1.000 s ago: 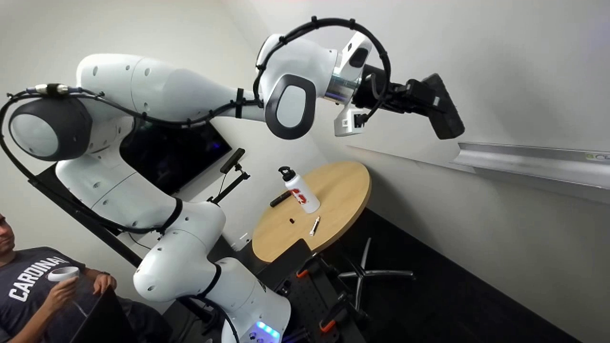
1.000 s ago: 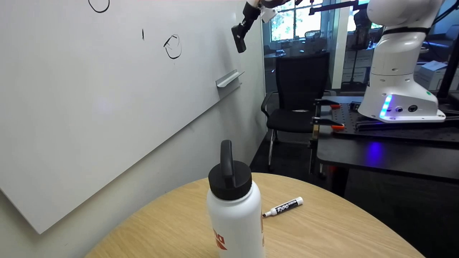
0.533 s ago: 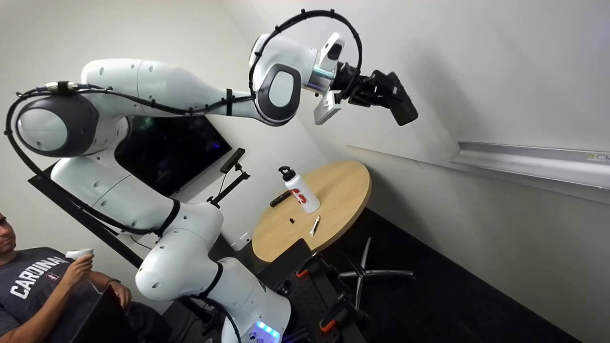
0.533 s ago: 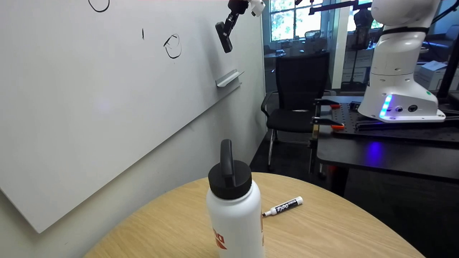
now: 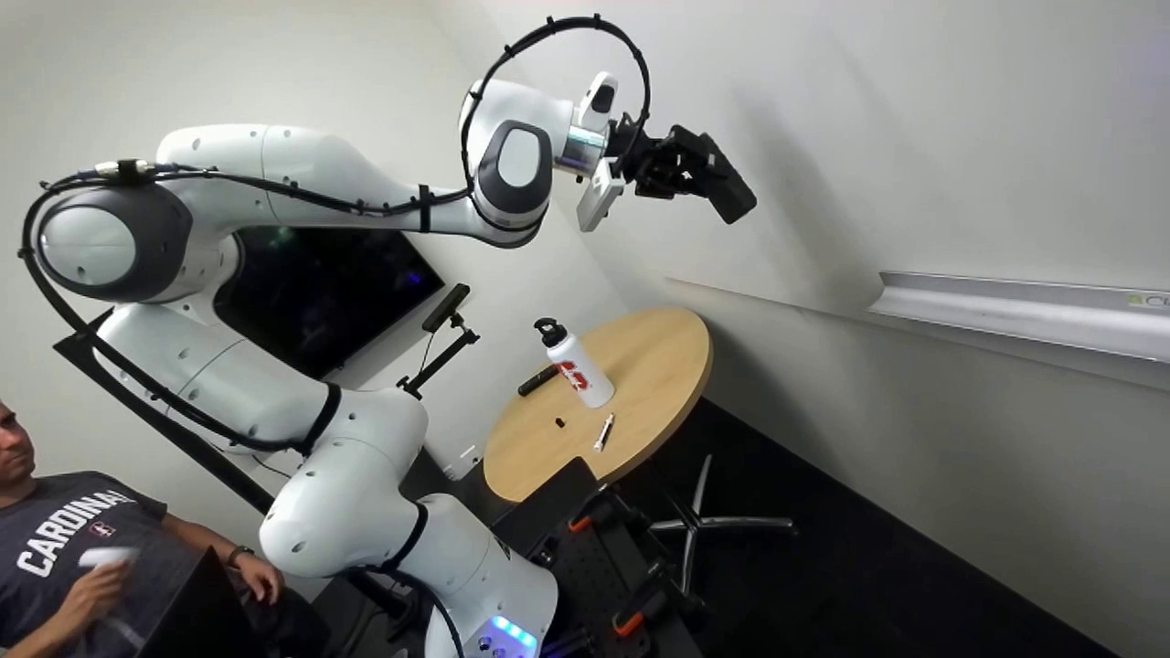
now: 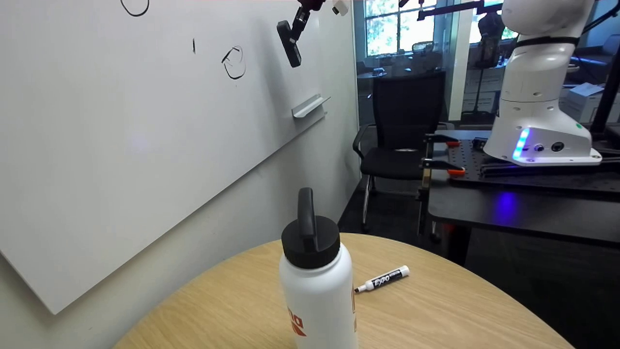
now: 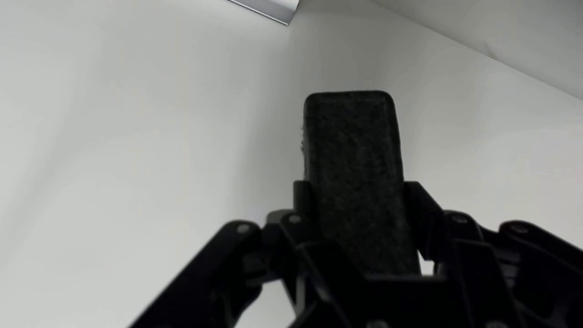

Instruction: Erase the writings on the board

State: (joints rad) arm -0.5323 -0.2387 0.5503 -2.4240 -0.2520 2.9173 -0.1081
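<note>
The board [image 6: 145, 121] is a large white panel, also in an exterior view [image 5: 960, 164] and behind the jaws in the wrist view [image 7: 159, 159]. The writings show in an exterior view: a looped scribble [image 6: 235, 77], a short stroke [image 6: 193, 46] and an arc [image 6: 135, 15] cut by the top edge. None shows in the wrist view. My gripper [image 7: 355, 196] is shut on a black block eraser [image 7: 353, 136], also seen in both exterior views [image 5: 728, 187] [image 6: 289, 44]. The eraser is tilted and looks apart from the board, right of the looped scribble, with its shadow beside it.
A metal ledge [image 6: 308, 107] juts from the board's lower edge, also in an exterior view [image 5: 1024, 315]. A round wooden table [image 5: 672, 366] bears a white bottle [image 5: 585, 375] and a marker [image 6: 385, 279]. A black screen [image 5: 329, 292] hangs behind the arm. A person [image 5: 82, 539] sits nearby.
The gripper has moved along the board with the eraser held, toward the looped scribble and away from the ledge. The writings look the same.
</note>
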